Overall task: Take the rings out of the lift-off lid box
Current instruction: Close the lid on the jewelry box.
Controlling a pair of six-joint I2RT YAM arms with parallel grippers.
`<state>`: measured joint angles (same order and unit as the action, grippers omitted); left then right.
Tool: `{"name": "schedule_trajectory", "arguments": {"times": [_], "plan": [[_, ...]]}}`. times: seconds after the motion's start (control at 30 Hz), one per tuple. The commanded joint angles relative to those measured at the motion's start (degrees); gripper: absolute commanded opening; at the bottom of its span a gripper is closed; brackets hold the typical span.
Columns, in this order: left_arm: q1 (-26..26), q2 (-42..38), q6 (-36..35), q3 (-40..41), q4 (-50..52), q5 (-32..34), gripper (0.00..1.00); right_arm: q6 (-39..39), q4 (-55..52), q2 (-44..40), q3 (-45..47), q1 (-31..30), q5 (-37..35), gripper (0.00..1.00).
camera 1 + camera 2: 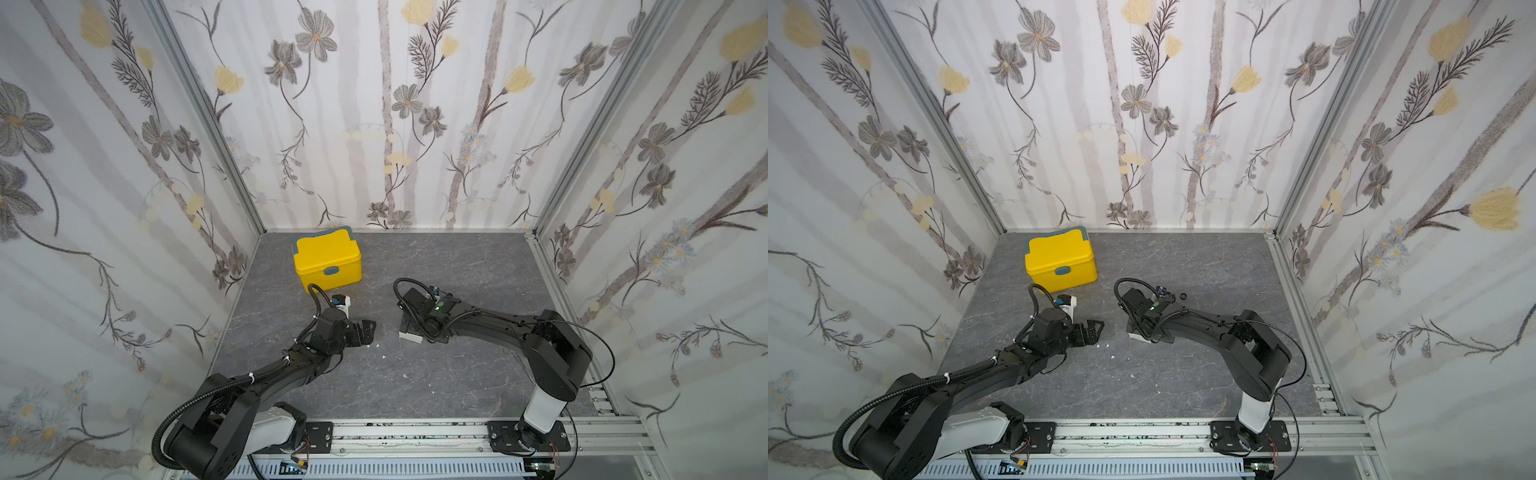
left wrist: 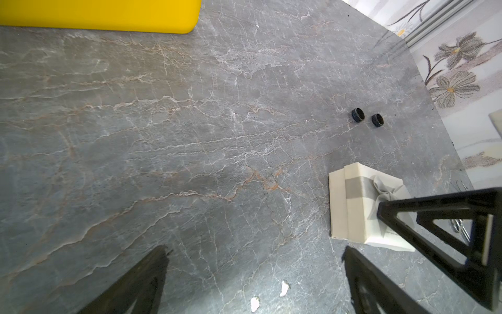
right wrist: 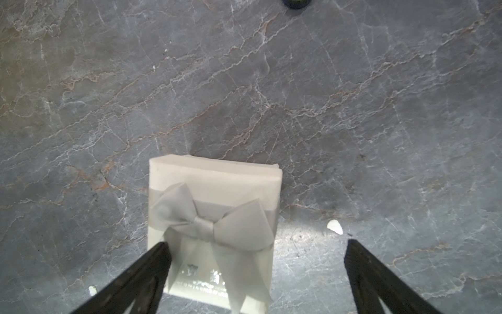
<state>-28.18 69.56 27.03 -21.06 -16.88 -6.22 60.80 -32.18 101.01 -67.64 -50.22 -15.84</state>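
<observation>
Rings [image 2: 358, 115] lie side by side on the table [image 2: 190, 136], apart from the lift-off lid box [image 3: 214, 190], its lid on. My right gripper [image 3: 256, 243] hangs wide and empty over it; left gripper [image 2: 254, 249] wide too. I'd lift straight up, clear of the bow [image 3: 206, 220].

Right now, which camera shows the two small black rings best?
The left wrist view: both small black rings lie clear, side by side on the grey marbled table. A top view shows one beside the right arm; the right wrist view catches only a cut-off dark sliver, likely one.
</observation>
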Motion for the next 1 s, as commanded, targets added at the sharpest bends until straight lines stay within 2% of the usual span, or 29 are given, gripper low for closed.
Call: {"name": "schedule_trajectory", "arguments": {"times": [0.0,0.23,0.27,0.43,0.53,0.97], "plan": [[0.1,-0.4,0.4,0.3,-1.0,-0.2,1.0,-0.5,-0.1,-1.6,-0.7,0.5,-1.6,1.0],[0.1,0.2,0.5,-0.1,-1.4,-0.5,1.0,-2.1,-0.1,-3.0,-1.9,0.8,-2.5,0.99],[0.0,0.3,0.5,-0.1,-1.4,-0.6,1.0,-2.2,-0.2,-3.0,-2.1,0.8,-2.5,0.95],[0.0,0.8,0.5,-0.2,-1.8,-1.0,1.0,-2.7,-0.3,-1.7,-3.4,0.1,-2.4,0.52],[0.1,0.8,0.6,-0.1,-1.9,-1.0,1.0,-2.9,-0.4,-0.6,-4.0,0.0,-2.2,0.36],[0.1,0.9,0.5,0.2,-2.2,-1.1,1.0,-3.8,0.8,2.9,-4.5,0.6,-0.7,0.34]]}}
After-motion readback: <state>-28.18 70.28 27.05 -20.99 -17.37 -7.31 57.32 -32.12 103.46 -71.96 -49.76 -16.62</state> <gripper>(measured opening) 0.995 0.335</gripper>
